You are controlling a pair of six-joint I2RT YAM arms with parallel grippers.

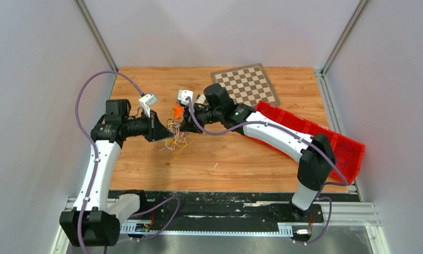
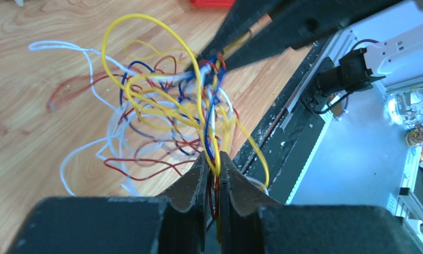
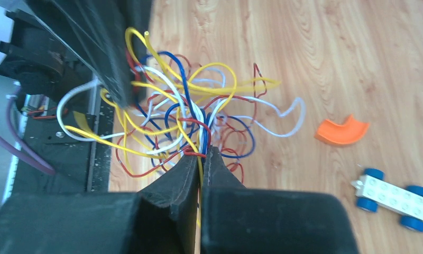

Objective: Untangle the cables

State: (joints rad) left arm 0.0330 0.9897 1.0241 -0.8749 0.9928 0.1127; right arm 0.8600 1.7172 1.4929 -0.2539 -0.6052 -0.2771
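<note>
Wooden counter (image 1: 236, 159), seen from above, with two arms reaching inward from its near edge. The left arm (image 1: 99, 159) and the right arm (image 1: 275, 135) met left of the counter's centre. A long red bin (image 1: 352, 151) lay slantwise along the right side, and a chessboard (image 1: 245, 84) lay flat at the far edge.

The left claw (image 2: 213, 159) was clenched on the cables (image 2: 162, 106), with yellow and red strands pinched between its two dark fingers. The right claw (image 3: 203, 153) was likewise clenched on the same bundle, grasping red, yellow and blue strands at its tips. The two claws faced each other with the tangle strung between them.

The cables formed one loose knot of thin yellow, white, red and blue wires. Loops spread outward from it over the wood, and a few strands trailed toward the near edge. Whether the lowest loops touched the counter could not be told.

A small toy car (image 3: 392, 198) of white bricks with blue wheels lay apart from the tangle, and near it lay a curved orange piece (image 3: 341, 132).
</note>
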